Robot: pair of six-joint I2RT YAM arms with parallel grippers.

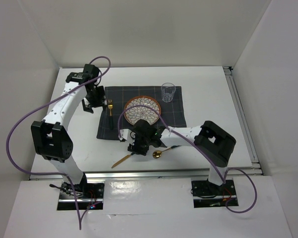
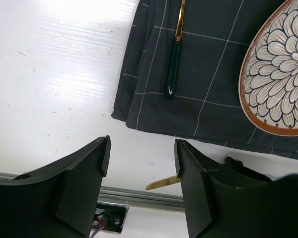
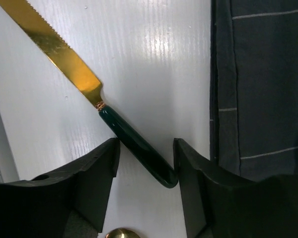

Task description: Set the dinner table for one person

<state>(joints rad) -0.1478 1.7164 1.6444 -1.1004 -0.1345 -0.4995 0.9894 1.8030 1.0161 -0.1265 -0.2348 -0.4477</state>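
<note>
On the white dinner table [image 1: 213, 94] lies a dark checked placemat [image 1: 174, 115] bearing a flower-patterned plate [image 1: 143, 110], a clear glass [image 1: 168, 92] and a gold fork [image 1: 110, 105] with a green handle. A gold knife [image 3: 74, 69] lies on the bare table in front of the mat. My right gripper [image 3: 145, 148] is low over it, open, its fingers on either side of the green handle [image 3: 134, 144], which lies slanted and touches both inner edges. My left gripper [image 2: 141, 148] hovers open and empty near the fork's handle [image 2: 174, 64].
A gold spoon [image 1: 158, 154] lies just right of the knife, its bowl [image 3: 120, 233] close under my right gripper. The silver rail [image 2: 139, 198] of the table's near edge runs just beyond the knife's blade tip [image 2: 161, 183]. White walls enclose the table.
</note>
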